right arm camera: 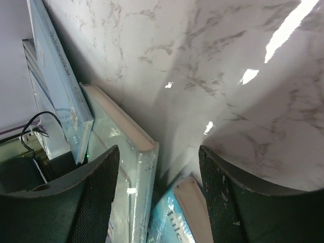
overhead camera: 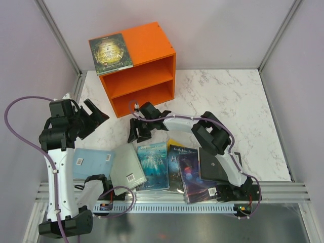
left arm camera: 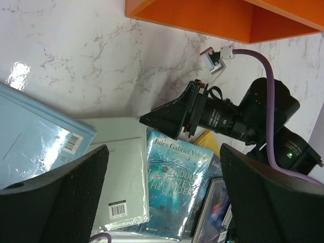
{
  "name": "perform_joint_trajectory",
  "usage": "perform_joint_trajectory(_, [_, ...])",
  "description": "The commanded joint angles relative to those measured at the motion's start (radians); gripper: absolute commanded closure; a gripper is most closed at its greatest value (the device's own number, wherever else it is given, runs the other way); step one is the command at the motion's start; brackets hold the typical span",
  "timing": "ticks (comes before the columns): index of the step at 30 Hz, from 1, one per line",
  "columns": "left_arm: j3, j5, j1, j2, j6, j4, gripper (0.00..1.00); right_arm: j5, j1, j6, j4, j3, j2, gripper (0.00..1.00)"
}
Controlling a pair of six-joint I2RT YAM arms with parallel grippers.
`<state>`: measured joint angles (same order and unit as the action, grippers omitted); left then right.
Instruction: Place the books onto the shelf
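Shelf (overhead camera: 147, 76): orange, two compartments, open front toward the arms, standing at the far left of the table (overhead camera: 243, 111), with one dark book (overhead camera: 110, 52) lying flat on its top. Other books: an overlapping row on the table near the arm bases, among them a light blue book (overhead camera: 91, 163), a pale book (overhead camera: 126, 167), a teal book (overhead camera: 153, 164) and a purple book (overhead camera: 195, 177). Left gripper (overhead camera: 96, 120): jaws wide apart, nothing held, raised left of the row; right gripper (overhead camera: 139, 134): jaws apart, nothing held, over the far edges of the pale and teal books, just before the shelf.
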<state>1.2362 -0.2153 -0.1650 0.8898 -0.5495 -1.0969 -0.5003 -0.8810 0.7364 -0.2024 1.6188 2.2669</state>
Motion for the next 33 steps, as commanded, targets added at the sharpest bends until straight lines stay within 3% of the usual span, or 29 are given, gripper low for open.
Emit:
perform_joint_trajectory(1, [-0.009,0.013,0.005,-0.002,0.010,-0.006,0.08,-0.021,-0.047,-0.029,-0.012,0.020,0.051,0.31])
perform_joint_trajectory(5, [-0.012,0.021,0.012,0.001,0.011,-0.001,0.08,-0.081,-0.097,0.004,0.023,-0.019,0.059,0.31])
perform_joint_trajectory(11, [-0.015,0.024,0.018,0.000,0.016,0.005,0.08,-0.178,-0.136,0.136,0.223,-0.132,0.059,0.33])
perform_joint_trajectory(14, [-0.015,0.022,0.019,0.000,0.017,0.005,0.08,-0.193,-0.134,0.210,0.331,-0.207,0.048,0.50])
perform_joint_trajectory(15, [-0.015,0.022,0.021,-0.002,0.017,0.005,0.08,-0.195,-0.134,0.216,0.343,-0.212,0.048,0.63])
perform_joint_trajectory(21, [-0.021,0.016,0.025,0.003,0.010,0.017,0.08,-0.213,-0.121,0.340,0.495,-0.255,0.016,0.93])
perform_joint_trajectory(26, [-0.004,0.004,0.028,0.012,0.003,0.025,0.08,-0.199,-0.052,0.440,0.633,-0.307,-0.053,1.00])
perform_joint_trajectory(33, [0.008,0.007,0.033,0.014,0.000,0.026,0.08,-0.176,0.100,0.361,0.526,-0.405,-0.243,1.00])
